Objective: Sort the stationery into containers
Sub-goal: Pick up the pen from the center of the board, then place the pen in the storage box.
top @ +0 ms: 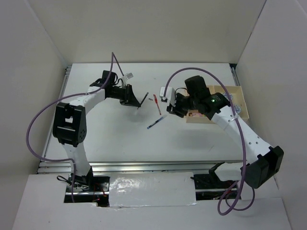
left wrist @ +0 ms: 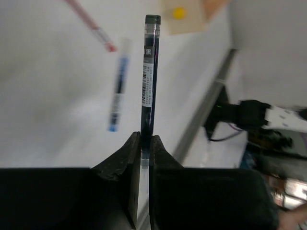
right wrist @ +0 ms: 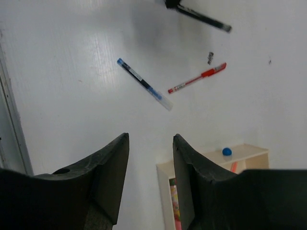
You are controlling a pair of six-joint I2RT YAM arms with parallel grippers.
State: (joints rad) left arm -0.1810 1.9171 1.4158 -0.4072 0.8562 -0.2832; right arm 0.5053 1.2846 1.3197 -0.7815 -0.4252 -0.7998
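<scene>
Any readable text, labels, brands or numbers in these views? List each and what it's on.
Nothing reads clearly.
White label on the dark pen held in the left claw: fine print and barcode-like lines, too blurred to read.
Red pen: faint marks on the barrel, too small to read.
Blue pen: no legible marking.
Wooden tray: no text visible.

my left fingers (left wrist: 120, 163) are matte black; the navy pen (left wrist: 149, 67) between them is dark blue with a white label printed in black. my right fingers (right wrist: 108, 177) are the same black. mid-frame in the right wrist view, the blue pen (right wrist: 144, 84) is clear with a blue cap and dark core, the red pen (right wrist: 197, 78) clear and red. the table (right wrist: 72, 72) is white, the tray (right wrist: 211, 158) pale tan with a blue dot (right wrist: 227, 151).
</scene>
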